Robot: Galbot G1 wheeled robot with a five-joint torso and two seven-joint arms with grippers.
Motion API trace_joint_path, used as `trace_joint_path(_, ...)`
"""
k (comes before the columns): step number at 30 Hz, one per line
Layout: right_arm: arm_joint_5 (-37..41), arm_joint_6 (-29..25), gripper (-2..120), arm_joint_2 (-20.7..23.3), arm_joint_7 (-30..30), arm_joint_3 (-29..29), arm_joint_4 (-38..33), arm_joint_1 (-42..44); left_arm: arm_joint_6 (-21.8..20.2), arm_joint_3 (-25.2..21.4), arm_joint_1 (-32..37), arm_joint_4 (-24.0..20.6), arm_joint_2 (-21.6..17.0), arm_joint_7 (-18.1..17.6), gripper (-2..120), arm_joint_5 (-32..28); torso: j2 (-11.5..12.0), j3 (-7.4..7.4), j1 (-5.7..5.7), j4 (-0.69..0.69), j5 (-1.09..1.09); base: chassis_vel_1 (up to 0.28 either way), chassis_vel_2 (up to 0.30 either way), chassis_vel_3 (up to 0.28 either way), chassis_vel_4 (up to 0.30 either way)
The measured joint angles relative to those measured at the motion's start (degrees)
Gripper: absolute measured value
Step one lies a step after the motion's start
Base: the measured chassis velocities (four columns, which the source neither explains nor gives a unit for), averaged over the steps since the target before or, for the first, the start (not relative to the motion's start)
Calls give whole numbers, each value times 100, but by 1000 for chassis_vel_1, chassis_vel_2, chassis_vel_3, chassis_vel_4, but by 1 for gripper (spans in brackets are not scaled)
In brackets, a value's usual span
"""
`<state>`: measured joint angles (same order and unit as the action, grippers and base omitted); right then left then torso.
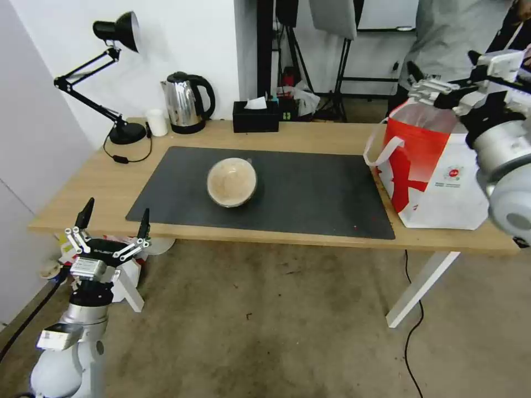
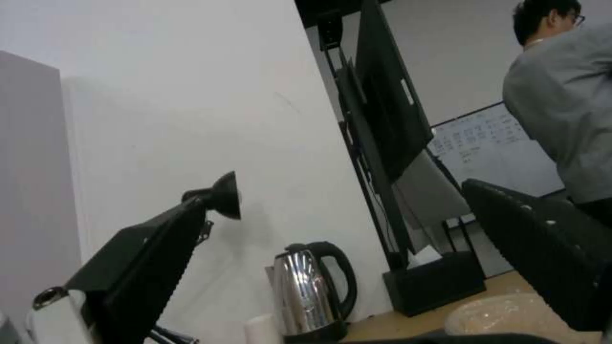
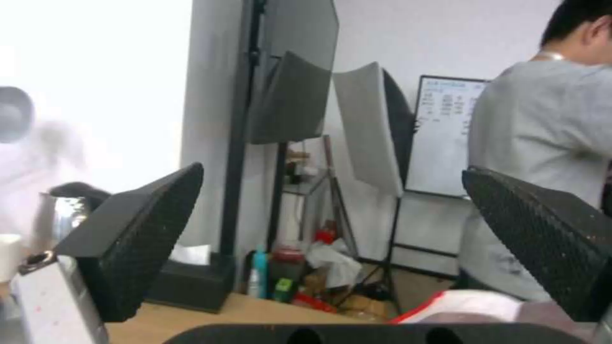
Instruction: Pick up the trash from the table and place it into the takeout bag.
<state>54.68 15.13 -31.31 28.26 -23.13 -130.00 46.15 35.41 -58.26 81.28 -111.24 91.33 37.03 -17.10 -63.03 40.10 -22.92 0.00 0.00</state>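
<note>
round beige-filled bowl [image 1: 232,181] sits on the dark grey mat [image 1: 310,193] near the middle of the table [image 1: 332,135], nothing touching it. takeout bag [image 1: 437,177] stands upright at the table's right end, just beside the mat edge. right gripper [image 1: 442,69] hovers above the bag's open top, fingers spread apart, empty. left gripper [image 1: 113,221] is low in front of the table's near-left edge, fingers wide apart, empty. steel kettle [image 1: 185,102] and black tissue box [image 1: 255,117] at the back.
</note>
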Motion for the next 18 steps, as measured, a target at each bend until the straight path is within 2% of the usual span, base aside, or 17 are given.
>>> trace_joint_path(7, -592, 7, 100, -595, 269, 137, -562, 463, 1, 0, -6, 22, 3, -2, 100, -11, 0, 0, 0, 0, 0, 0, 0, 0, 0)
trace_joint_path(9, -1093, 4, 100, -998, 291, 125, -775, 897, 3, 20, -11, 35, 4, -3, 100, -16, 0, 0, 0, 0, 1, 0, 0, 0, 0)
trace_joint_path(13, -1602, -107, 100, -1317, 288, 98, -895, 1408, 6, 35, -12, 50, 5, -3, 100, -18, 0, 0, 0, -1, 0, 0, 0, 0, 0)
trace_joint_path(16, -2395, -440, 100, -1766, 229, 18, -987, 2296, 11, 44, -13, 68, 6, -4, 100, -20, 0, 0, 0, -2, -1, 0, 0, 0, 0)
trace_joint_path(17, -2395, -440, 100, -1766, 229, 18, -987, 2296, 11, 44, -13, 68, 6, -4, 100, -20, 0, 0, 0, -2, -1, 0, 0, 0, 0)
trace_joint_path(18, -2653, -564, 100, -1947, 209, -2, -1023, 2538, 12, 48, -19, 79, 6, -4, 100, -21, 0, 0, 0, 0, -1, 0, 0, 0, 0)
